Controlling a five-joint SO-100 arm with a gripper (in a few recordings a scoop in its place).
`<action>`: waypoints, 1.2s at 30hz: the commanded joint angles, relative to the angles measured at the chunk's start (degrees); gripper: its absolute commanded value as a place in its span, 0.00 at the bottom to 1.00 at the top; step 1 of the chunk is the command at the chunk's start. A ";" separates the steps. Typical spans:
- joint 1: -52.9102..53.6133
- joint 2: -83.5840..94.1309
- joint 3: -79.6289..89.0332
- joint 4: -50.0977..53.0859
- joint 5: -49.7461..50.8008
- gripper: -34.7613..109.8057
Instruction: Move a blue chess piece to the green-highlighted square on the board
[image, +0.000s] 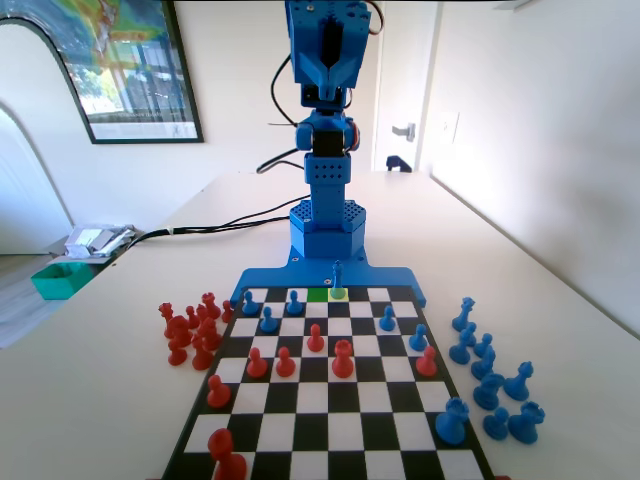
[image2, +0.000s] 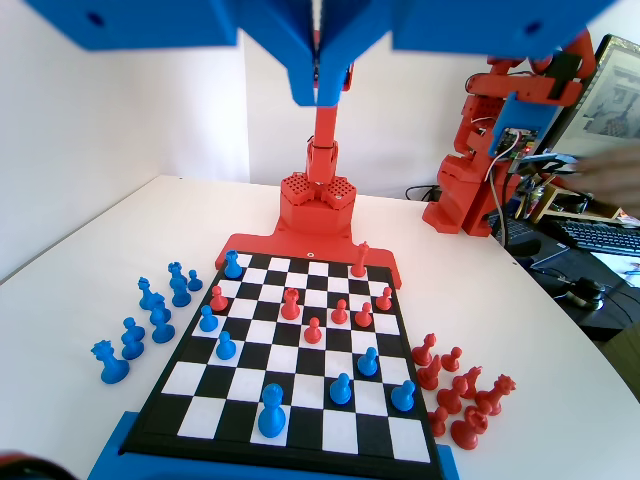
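The blue chess piece (image: 338, 276) stands upright in the board's far row on the paler yellow-green cell, directly right of the green-highlighted square (image: 318, 294), which is bare. In the wrist view the same blue chess piece (image2: 271, 409) stands in the near row of the board (image2: 300, 441). My gripper (image2: 319, 92) hangs high above the board (image: 205, 400), its jaws pressed together with nothing between them. In the fixed view the arm stands folded upright behind the board's far edge.
Blue pawns (image: 268, 320) and red pieces (image: 343, 358) stand scattered over the board's middle rows. In the fixed view, taken red pieces (image: 190, 330) cluster left of the board and taken blue pieces (image: 485, 370) lie to its right. A green tray (image: 60, 280) sits at the table's left edge.
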 joint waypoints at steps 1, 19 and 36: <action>0.09 0.18 0.26 -0.88 -0.35 0.25; 0.00 0.18 0.26 -0.88 -0.35 0.25; -3.78 -5.27 -4.92 -2.11 -10.11 0.25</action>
